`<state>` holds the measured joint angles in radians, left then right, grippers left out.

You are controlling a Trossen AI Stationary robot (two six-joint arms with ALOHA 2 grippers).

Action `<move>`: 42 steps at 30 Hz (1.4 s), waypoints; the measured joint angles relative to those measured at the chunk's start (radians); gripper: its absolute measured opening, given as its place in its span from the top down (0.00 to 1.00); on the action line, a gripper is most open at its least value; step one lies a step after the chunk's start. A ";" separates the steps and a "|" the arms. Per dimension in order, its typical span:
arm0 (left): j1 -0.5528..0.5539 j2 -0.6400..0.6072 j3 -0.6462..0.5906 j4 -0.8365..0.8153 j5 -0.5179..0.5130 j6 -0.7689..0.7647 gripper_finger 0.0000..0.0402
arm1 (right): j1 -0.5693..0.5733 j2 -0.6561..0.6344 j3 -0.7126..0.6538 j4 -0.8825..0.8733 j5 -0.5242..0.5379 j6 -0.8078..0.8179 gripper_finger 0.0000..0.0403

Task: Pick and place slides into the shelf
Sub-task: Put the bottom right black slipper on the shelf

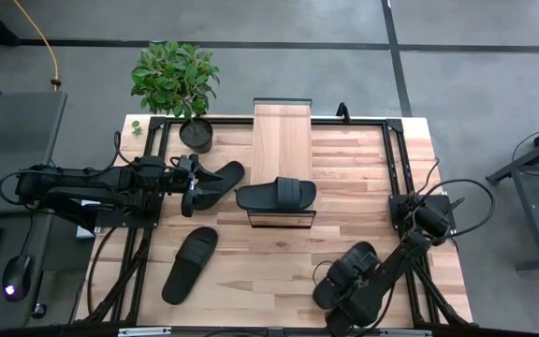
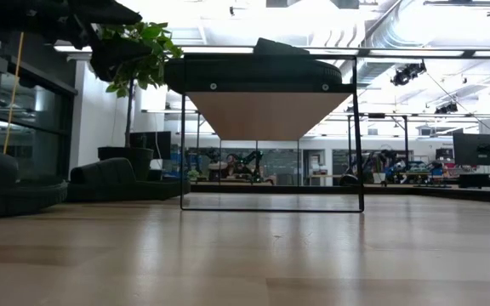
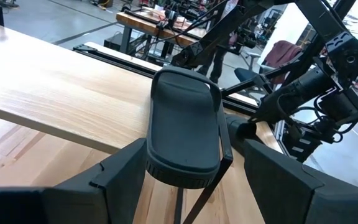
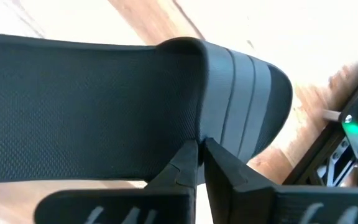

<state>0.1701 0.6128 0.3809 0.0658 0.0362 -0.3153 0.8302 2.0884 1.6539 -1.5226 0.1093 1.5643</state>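
Right gripper pinched a slide by its edge, fingers nearly together. Best lifted level toward the shelf, clear of the slide already there. Left gripper waited nearby, fingers spread.

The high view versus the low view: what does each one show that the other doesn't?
Only the high view shows both arms, the right claw on a slide, and the shelf's plank top. Only the low view shows the shelf's underside and the room beyond. Both show the slide on the shelf and the plant.
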 joint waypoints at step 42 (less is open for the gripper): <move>0.000 0.000 0.000 -0.024 -0.004 -0.002 0.38 | -0.003 -0.001 0.217 -0.049 0.441 -0.034 1.00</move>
<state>0.1699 0.6129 0.3809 0.0413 0.0326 -0.3171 0.8270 2.0872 1.8713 -1.5715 0.5501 1.5302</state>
